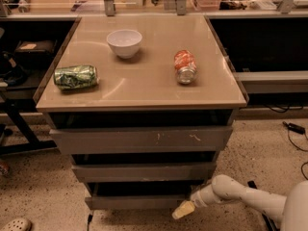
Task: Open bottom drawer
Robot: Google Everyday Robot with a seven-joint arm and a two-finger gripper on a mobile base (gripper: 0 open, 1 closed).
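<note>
The bottom drawer (137,202) is the narrowest grey front, lowest of three under the tan cabinet top. It shows a dark gap above it. My gripper (183,209) sits at the drawer's right end, its pale tip against the front's lower right corner. The white arm (240,196) reaches in from the lower right. The mid-width drawer front (144,171) and the widest scratched front (142,138) stand above it.
On the cabinet top (144,88) lie a green can (75,76) on its side, a white bowl (124,43) and an orange can (185,67) on its side. Cables (293,128) trail on the speckled floor at right. A dark table leg (19,124) stands at left.
</note>
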